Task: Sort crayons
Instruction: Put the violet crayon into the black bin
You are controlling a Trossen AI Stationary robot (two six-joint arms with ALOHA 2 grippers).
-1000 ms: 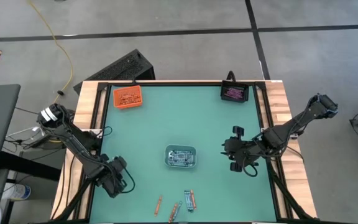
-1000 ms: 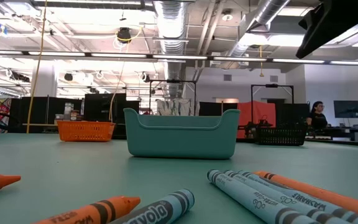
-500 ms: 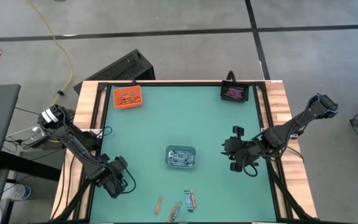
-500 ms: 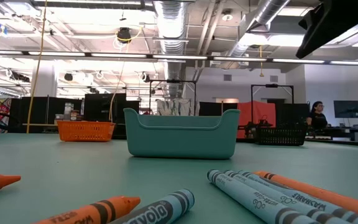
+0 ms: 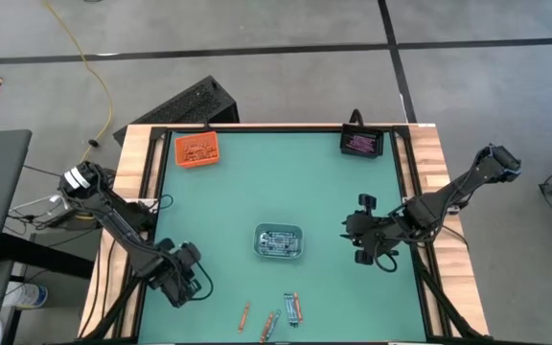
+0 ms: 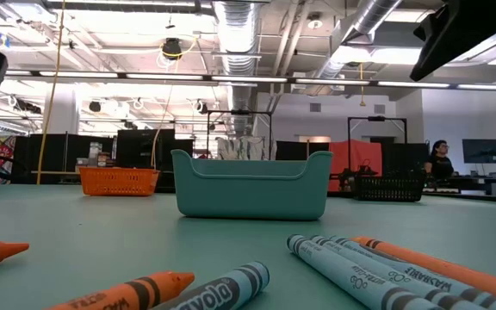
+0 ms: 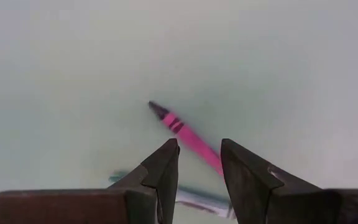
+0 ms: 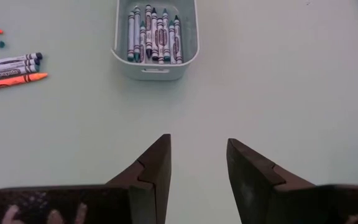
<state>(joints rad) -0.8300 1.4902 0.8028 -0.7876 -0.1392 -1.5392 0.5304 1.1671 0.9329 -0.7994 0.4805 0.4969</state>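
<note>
Loose crayons lie near the table's front edge: a small group (image 5: 291, 307) of grey-blue and orange ones, plus an orange and grey-blue pair and a single orange one. A pink crayon (image 7: 185, 132) lies flat on the green table at the front left, with a grey-blue crayon (image 7: 194, 198) beside it. My left gripper (image 7: 197, 144) (image 5: 186, 280) points down over the pink crayon, open, and that crayon's near end runs behind one finger. My right gripper (image 8: 197, 163) (image 5: 357, 240) stands open above the table, right of the clear-grey tray (image 5: 279, 241), with nothing between its fingers.
The clear-grey tray (image 8: 156, 37) holds several grey-blue crayons. An orange tray (image 5: 196, 150) stands at the far left and a black tray (image 5: 360, 144) with pink crayons at the far right. Bare green table lies between them.
My left gripper has tipped slightly over the front left of the table. Nothing on the table has moved.
</note>
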